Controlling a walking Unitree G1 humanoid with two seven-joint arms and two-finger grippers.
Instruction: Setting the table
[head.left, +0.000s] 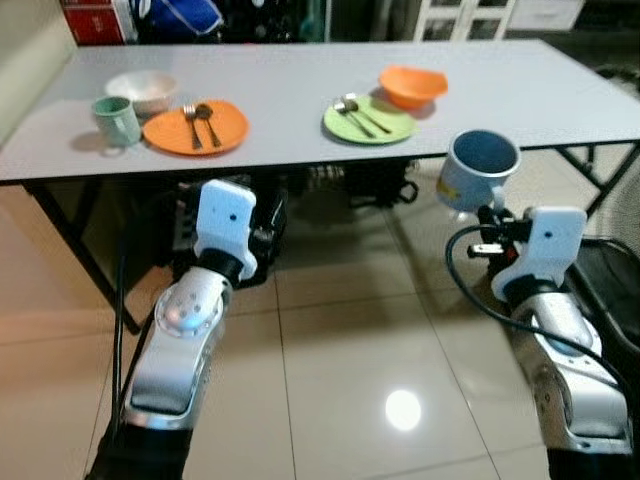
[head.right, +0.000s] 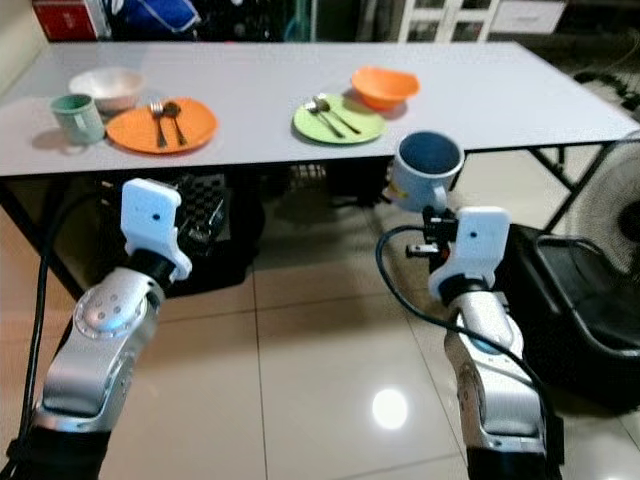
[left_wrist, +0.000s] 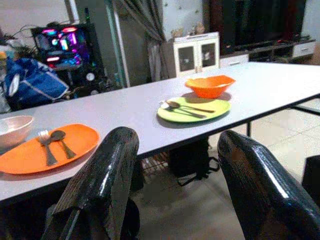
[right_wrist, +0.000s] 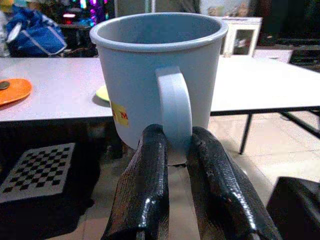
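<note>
While the right gripper (right_wrist: 172, 165) pinches the blue mug's (right_wrist: 157, 75) handle, the left gripper (left_wrist: 175, 190) gapes.

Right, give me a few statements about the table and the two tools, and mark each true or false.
1. The right tool grips the blue mug by its handle. True.
2. The blue mug stands on the table. False: it is held in the air in front of the table's edge.
3. The orange plate carries a fork and a spoon. True.
4. The orange bowl sits beside the orange plate. False: it is by the green plate.
5. The left tool is open. True.
</note>
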